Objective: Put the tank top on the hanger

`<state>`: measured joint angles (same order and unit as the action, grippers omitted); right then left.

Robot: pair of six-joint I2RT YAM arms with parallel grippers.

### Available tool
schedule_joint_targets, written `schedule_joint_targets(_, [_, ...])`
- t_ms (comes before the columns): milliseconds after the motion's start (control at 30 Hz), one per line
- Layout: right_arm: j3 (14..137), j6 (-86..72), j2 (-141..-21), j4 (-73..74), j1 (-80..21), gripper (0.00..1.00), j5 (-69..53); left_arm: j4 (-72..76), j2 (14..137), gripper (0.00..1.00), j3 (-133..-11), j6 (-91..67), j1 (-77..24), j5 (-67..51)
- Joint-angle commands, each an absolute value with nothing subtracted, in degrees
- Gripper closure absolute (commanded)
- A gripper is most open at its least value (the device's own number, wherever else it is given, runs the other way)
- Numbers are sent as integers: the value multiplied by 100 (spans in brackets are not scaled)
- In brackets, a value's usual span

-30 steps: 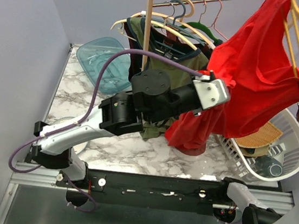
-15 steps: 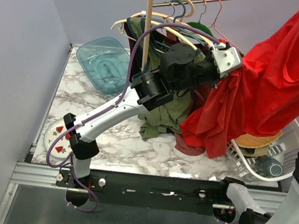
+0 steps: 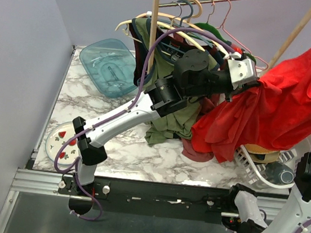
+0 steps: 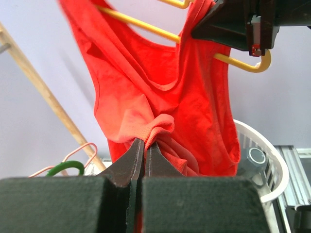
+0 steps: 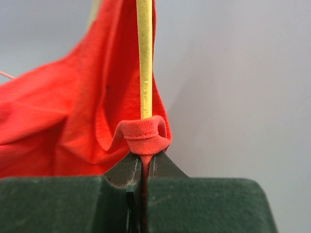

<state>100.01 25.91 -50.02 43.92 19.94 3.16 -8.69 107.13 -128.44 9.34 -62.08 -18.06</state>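
The red tank top (image 3: 284, 107) hangs stretched in the air between my two grippers, above the right side of the table. My left gripper (image 3: 255, 83) is shut on a bunched fold of its lower fabric (image 4: 155, 128). My right gripper (image 5: 145, 158) is shut on a rolled strap of the top, with the yellow hanger's thin arm (image 5: 144, 58) rising straight out of that strap. In the left wrist view the yellow hanger (image 4: 141, 24) runs through the top's shoulder, its curved end (image 4: 255, 65) poking out beside the right gripper's black body (image 4: 238, 24).
A wooden clothes rack (image 3: 152, 31) at the back carries several hangers and garments, among them an olive-green top (image 3: 170, 115). A white laundry basket (image 3: 263, 166) stands at the right under the tank top, with a maroon garment (image 3: 197, 150) beside it. There is a blue tray (image 3: 109, 65) at the back left and a patterned plate (image 3: 64, 145) at the front left.
My left arm has reached to the right with the fabric. The tank top has shifted right and is pulled out wider. My right arm has moved toward the right edge of the view.
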Motion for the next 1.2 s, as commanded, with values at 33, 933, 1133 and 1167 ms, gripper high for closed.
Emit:
schedule_joint_targets(33, [10379,2952,-4544,4833,2039,99,-1299,-738,10582,100,-12797,747,-6231,-2468])
schedule_joint_targets(933, [10995,2303,-5352,6618,2030,99,-6775,-1672,5608,100,-7807,1424,-6627,-99])
schedule_joint_targets(1133, [10681,2373,-5748,6584,1417,99,-6453,-592,5247,100,-6075,828,-5872,396])
schedule_joint_targets(1167, [10531,2364,-5757,6531,1145,99,-5947,-467,5230,100,-5760,748,-5784,369])
